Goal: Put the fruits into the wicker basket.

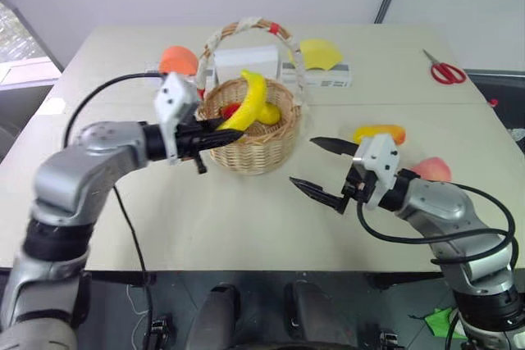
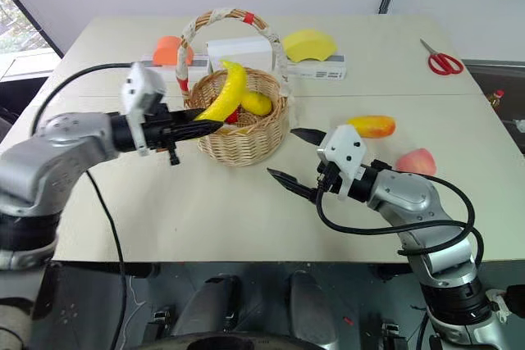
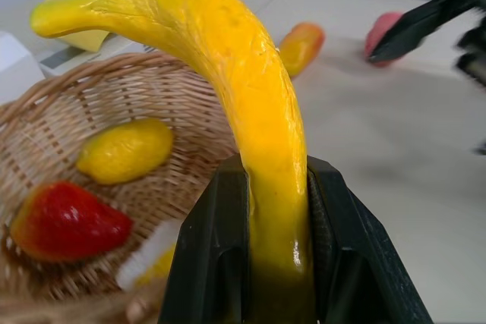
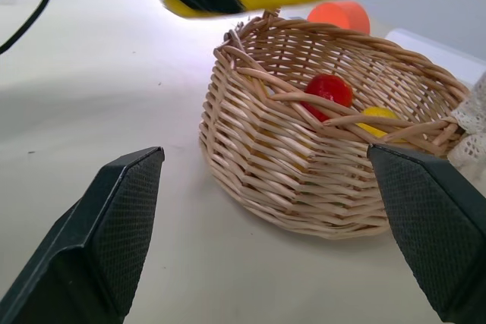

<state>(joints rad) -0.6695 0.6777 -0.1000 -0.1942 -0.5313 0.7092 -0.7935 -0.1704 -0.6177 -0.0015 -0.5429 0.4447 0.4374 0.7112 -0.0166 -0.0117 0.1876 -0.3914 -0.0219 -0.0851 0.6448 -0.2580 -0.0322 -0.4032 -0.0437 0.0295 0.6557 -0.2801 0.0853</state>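
Observation:
My left gripper (image 1: 220, 126) is shut on the lower end of the curved yellow banana (image 1: 253, 102), which rises tilted over the wicker basket (image 1: 246, 157) near its left rim. Inside the basket lie a small red fruit (image 3: 64, 221) and a yellow lemon-like fruit (image 3: 125, 149). The orange-yellow mango (image 1: 379, 133) and the pink peach (image 1: 432, 170) rest on the table to the basket's right. My right gripper (image 1: 302, 161) hangs open and holds nothing, in front and to the right of the basket, left of the peach; it faces the basket wall (image 4: 304, 165).
Behind the basket stand a white box (image 1: 244, 61), a flat orange half-disc (image 1: 178, 61) and a flat yellow fan shape (image 1: 320, 52). Red scissors (image 1: 447, 70) lie at the far right. The table's front edge runs nearer to me than both grippers.

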